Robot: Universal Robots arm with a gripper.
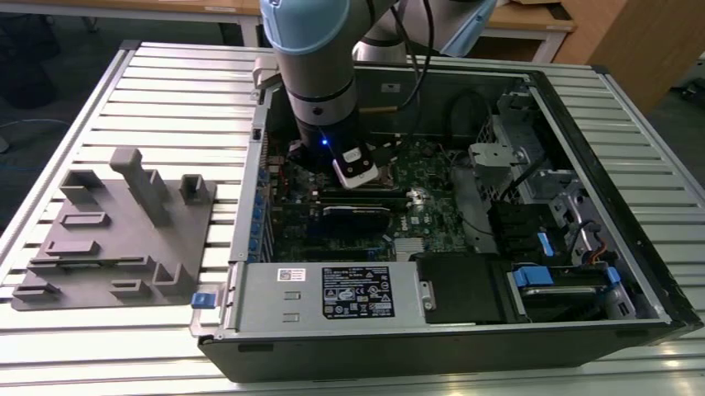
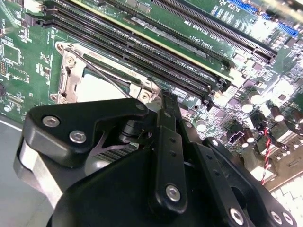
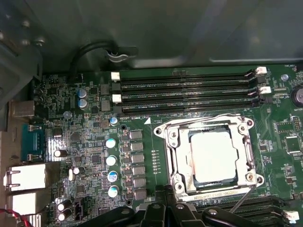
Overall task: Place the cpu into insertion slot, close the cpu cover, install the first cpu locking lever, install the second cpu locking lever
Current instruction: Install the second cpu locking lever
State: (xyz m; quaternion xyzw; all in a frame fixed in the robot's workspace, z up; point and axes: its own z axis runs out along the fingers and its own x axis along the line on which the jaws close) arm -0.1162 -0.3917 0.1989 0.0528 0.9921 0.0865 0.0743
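As seen closely: square matte-grey cpu (image 3: 212, 157) seated | shiny cpu cover (image 3: 173, 156) apparently down

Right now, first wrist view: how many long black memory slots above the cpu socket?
4, stacked in parallel above the socket: top, two middle, bottom. More slots below the socket are partly hidden by the end effector.

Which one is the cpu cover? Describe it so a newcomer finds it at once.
Start at the green motherboard inside the open black computer case. Below the long black memory slots in the first wrist view lies the cpu cover, a thin shiny square metal frame. Alone among its neighbours, it has a large window showing the silvery-grey cpu.
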